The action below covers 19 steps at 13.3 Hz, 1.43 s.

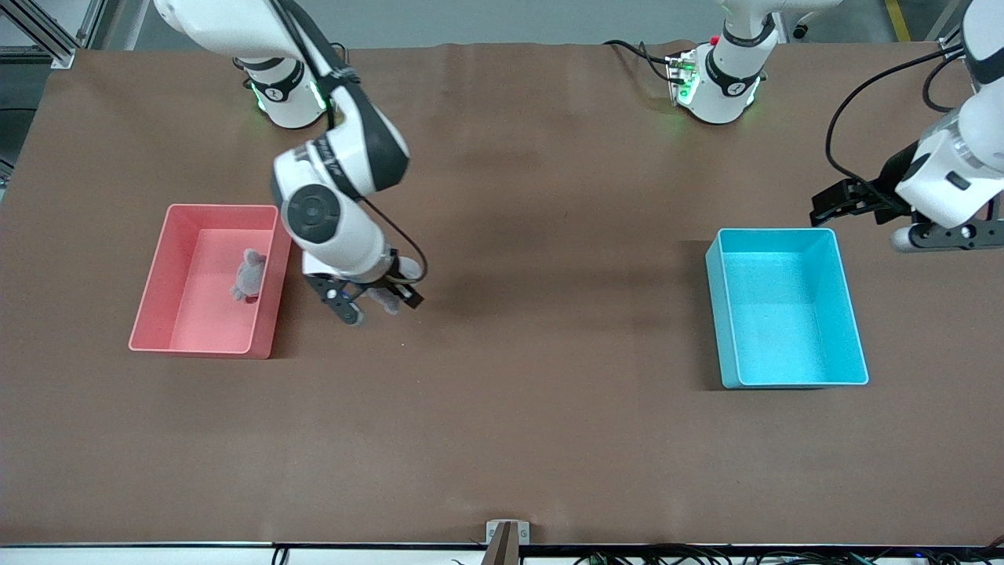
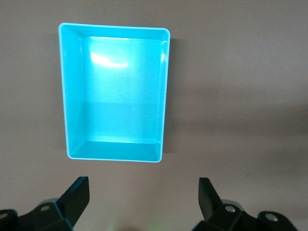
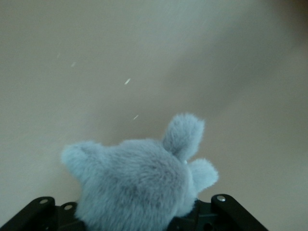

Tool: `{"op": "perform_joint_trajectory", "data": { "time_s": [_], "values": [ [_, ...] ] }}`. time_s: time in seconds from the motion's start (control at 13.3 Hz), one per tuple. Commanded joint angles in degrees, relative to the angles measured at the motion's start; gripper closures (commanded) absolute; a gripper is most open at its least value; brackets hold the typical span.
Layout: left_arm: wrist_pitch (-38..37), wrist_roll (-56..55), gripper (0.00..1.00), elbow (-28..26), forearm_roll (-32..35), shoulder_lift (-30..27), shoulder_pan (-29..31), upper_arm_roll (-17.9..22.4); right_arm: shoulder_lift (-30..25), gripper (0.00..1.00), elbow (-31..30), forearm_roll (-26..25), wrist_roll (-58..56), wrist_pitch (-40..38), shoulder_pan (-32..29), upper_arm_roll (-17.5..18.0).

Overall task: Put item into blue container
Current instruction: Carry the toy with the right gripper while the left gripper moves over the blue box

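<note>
1. Nearest the front camera, the brown table [image 1: 502, 439] lies bare from edge to edge, a wide open strip.
2. The blue container [image 1: 787, 308] sits toward the left arm's end, at about four o'clock from the table's middle, its smooth walls upright and nothing inside.
3. The pink bin [image 1: 205, 278] sits toward the right arm's end, at about nine o'clock, with a grey plush toy [image 1: 248, 276] in it.
4. The right gripper [image 1: 369, 302] hangs over bare table beside the pink bin, clamped on a second grey plush item [image 3: 139, 185].
5. The left gripper [image 2: 143, 199] hovers over bare table at two o'clock from the blue container, jaws spread wide, holding nothing.
6. No readable writing shows.
</note>
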Motion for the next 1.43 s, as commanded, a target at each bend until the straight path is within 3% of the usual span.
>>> {"op": "perform_joint_trajectory", "data": {
  "time_s": [0.0, 0.38, 0.6, 0.75, 0.83, 0.9, 0.98, 1.35],
  "values": [
    [2.4, -2.4, 0.0, -1.2, -1.0, 1.1, 0.0, -1.5, 7.7, 1.0, 8.6, 0.3, 8.4, -0.5, 4.9, -0.8],
    [8.6, -2.8, 0.0, -6.6, -1.0, 1.2, 0.0, -2.3, 16.3, 0.99, 11.5, -0.4, 18.0, 12.1, 10.6, -1.1],
    [11.5, -3.5, 0.0, -8.9, -1.0, 1.4, -0.2, -2.9, 22.2, 0.98, 15.8, -4.4, 22.5, 13.2, 12.2, -1.2],
    [13.2, -4.8, 0.0, -9.6, -1.0, 2.4, -0.5, -3.3, 25.2, 0.92, 18.6, -5.2, 24.3, 13.6, 13.0, -1.2],
    [13.7, -5.7, 0.0, -9.6, -0.9, 3.0, -0.6, -3.6, 25.8, 0.85, 18.9, -5.1, 24.3, 14.9, 13.0, -1.2],
    [14.2, -6.5, 0.0, -9.6, -0.8, 3.4, -0.9, -3.6, 26.0, 0.5, 18.9, -5.1, 24.2, 15.7, 12.7, -1.2],
    [14.6, -7.0, 0.0, -9.6, -0.9, 3.8, -1.4, -3.6, 26.4, 0.01, 18.9, -5.2, 24.0, 15.8, 12.6, -1.2],
    [15.5, -8.7, 0.0, -9.5, -0.8, 4.6, -2.6, -3.6, 24.0, 0.0, 19.1, -6.8, 20.4, 15.0, 11.2, -1.2]
  ]
}}
